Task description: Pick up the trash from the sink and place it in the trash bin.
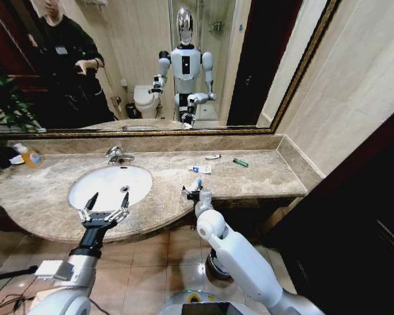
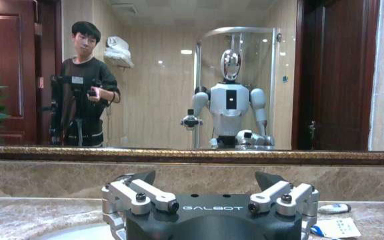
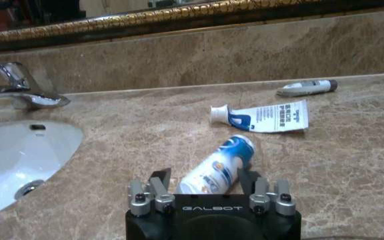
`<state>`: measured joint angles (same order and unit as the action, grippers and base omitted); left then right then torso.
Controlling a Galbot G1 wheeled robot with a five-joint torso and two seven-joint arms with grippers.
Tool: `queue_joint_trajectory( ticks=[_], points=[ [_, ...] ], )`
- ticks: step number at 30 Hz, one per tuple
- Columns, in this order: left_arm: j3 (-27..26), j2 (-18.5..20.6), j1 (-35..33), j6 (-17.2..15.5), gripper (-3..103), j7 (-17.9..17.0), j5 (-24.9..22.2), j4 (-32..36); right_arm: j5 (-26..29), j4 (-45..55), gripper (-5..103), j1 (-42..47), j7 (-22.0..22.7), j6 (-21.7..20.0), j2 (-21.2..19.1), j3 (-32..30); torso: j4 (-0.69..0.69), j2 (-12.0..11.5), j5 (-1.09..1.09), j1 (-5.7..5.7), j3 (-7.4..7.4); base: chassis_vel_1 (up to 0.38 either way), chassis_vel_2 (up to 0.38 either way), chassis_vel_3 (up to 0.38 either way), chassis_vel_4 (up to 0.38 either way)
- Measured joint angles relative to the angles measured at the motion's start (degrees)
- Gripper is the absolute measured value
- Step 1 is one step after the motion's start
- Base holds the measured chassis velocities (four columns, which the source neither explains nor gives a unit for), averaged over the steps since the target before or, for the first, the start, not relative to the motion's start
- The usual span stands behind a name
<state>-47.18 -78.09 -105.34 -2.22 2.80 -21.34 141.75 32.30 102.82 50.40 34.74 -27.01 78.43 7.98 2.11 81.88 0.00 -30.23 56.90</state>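
The right end effector point(image 1: 192, 194) sits at the front edge of the counter point(image 1: 262, 177), jaws spread wide and holding nothing, with a white-and-blue tube point(image 3: 217, 171) lying straight ahead between the fingertips. In the right wrist view the tube's near end is tucked into the gap and its long axis runs away toward one o'clock, cap end farthest out. The fingers stand either side of it, so the jaws would close across its width, not along it. Beyond it, toward twelve o'clock, lies a flat white sachet-like tube point(image 3: 262, 117), then a small white tube point(image 3: 307, 88) near the backsplash and a green tube point(image 1: 240, 162) off at two o'clock. The left end effector point(image 1: 104, 211) hovers, released, over the near rim of the sink point(image 1: 79, 187), well apart from all of it. The right arm is clearly the nearer one.
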Motion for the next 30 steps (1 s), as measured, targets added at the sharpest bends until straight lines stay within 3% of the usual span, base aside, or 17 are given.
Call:
queue_joint_trajectory(
  ticks=[5, 22, 28, 30],
  points=[
    [0.0, 0.0, 0.0, 0.0, 100, 0.0, 0.0, 0.0, -1.6, -0.8, 63, 0.2, -0.5, 0.3, -0.1, 0.0, 0.00, 0.0, 0.00, 0.00, 0.00, 0.000, 0.000, 0.000, 0.000],
    [0.0, 0.0, 0.0, 0.0, 100, 0.0, 0.0, 0.0, -3.6, -2.6, 60, 0.5, -1.4, 1.2, 0.8, 0.5, 0.00, 0.0, 0.00, 0.00, 0.00, 0.000, 0.000, 0.000, 0.000],
    [0.0, 0.0, 0.0, 0.0, 100, 0.0, 0.0, 0.0, -3.9, -2.8, 45, 0.4, -2.3, 1.7, 0.7, 0.4, 0.00, 0.0, 0.00, 0.00, 0.00, 0.000, 0.000, 0.000, 0.000],
    [0.0, 0.0, 0.0, 0.0, 100, 0.0, 0.0, 0.0, -4.0, -2.8, 35, 0.5, -2.7, 1.8, 0.7, 0.3, 0.00, 0.0, 0.00, 0.00, 0.00, 0.000, 0.000, 0.000, 0.000]
  ],
)
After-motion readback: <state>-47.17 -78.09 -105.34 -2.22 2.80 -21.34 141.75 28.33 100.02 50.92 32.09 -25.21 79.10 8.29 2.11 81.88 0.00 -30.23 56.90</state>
